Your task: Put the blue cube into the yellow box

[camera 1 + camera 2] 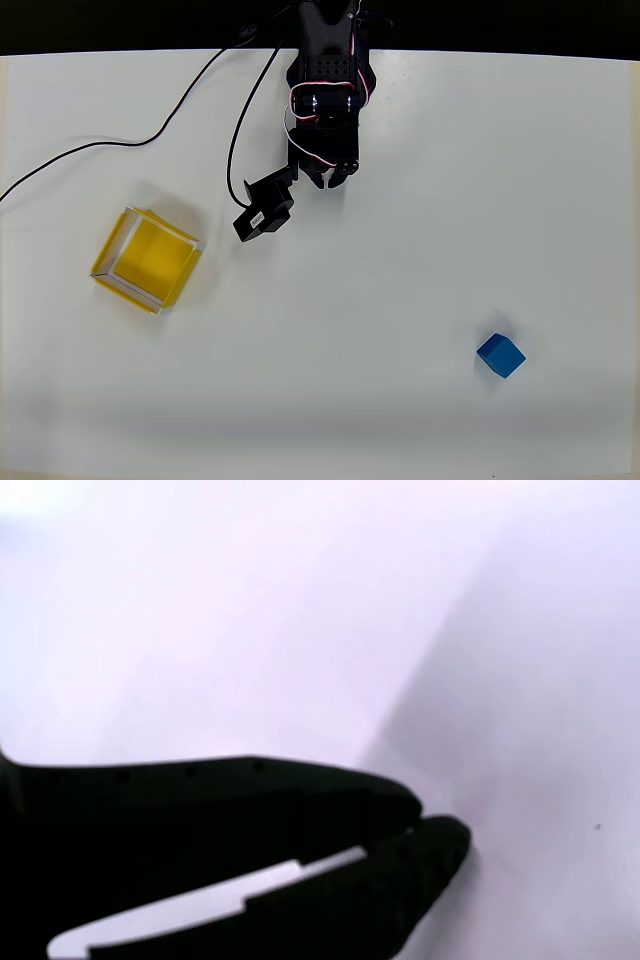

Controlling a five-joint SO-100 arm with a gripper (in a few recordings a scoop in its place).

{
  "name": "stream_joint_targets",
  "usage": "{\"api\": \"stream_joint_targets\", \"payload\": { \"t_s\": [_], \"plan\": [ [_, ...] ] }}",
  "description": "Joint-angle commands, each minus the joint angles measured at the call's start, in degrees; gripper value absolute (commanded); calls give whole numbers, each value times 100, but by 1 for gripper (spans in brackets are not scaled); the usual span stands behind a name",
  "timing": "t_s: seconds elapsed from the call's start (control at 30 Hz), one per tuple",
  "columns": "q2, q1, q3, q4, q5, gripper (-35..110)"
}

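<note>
Overhead: my gripper (335,180) looks closed & empty, top centre; blue cube (501,355) sits well apart, down-right of it; yellow box (148,260) opposite way, lower left

overhead view: fixed above, looks straight down on the white table (400,200), arm base at the top edge, wide enough for the whole work area | wrist view: rides low on the arm, looks along the gripper (420,830) very close to the table surface, blurred | shared: gripper (335,180) and bare tabletop beside it
</note>
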Motion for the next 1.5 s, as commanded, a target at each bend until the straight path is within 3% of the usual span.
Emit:
{"api": "stream_joint_targets", "payload": {
  "t_s": [0.0, 0.23, 0.5, 0.8, 1.0, 1.27, 1.47],
  "plan": [
    [167, -132, 158, 70, -70, 0],
    [132, -141, 158, 53, -448, 0],
    [-1187, 88, -554, -2030, -773, 2],
    [-3621, -255, -3023, -3612, -211, 20],
    [-4887, -492, -3973, -5273, -290, 40],
    [-6943, -967, -4324, -9439, -88, 42],
    [-8271, -1213, -5212, -10011, -79, 57]
  ]
}}
